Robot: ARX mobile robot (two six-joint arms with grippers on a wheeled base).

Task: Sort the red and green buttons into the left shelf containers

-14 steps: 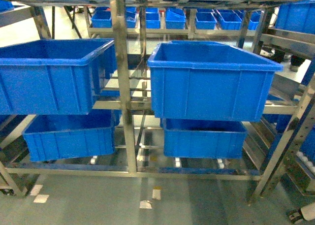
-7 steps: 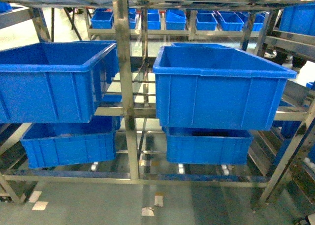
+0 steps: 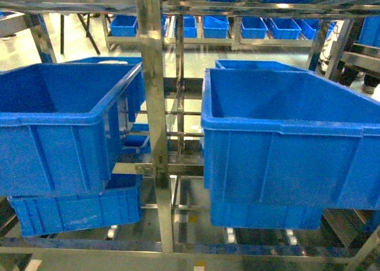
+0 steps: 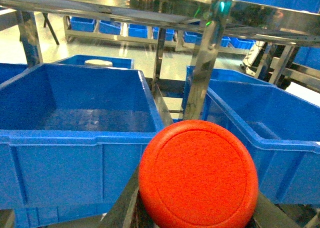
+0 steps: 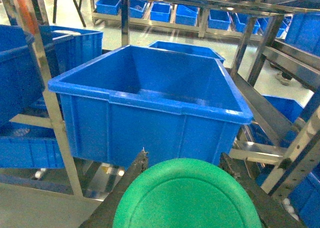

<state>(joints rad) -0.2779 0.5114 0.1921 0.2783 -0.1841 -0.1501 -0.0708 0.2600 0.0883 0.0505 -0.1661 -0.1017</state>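
Left tool (image 4: 197, 215) gripped the red button (image 4: 198, 174) as the right tool (image 5: 182, 208) clamped the green button (image 5: 187, 195), both just short of the blue bins' rims. Each cap needed carrying over its bin, left bin (image 3: 59, 114) and right bin (image 3: 285, 128), before release.

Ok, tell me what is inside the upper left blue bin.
The upper left blue bin shows bare blue walls and floor; the near inner corners sit hidden below its front rim.

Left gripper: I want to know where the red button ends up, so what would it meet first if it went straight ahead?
Likely the near wall of the left blue bin, though the shelf post stands close; depth is unclear.
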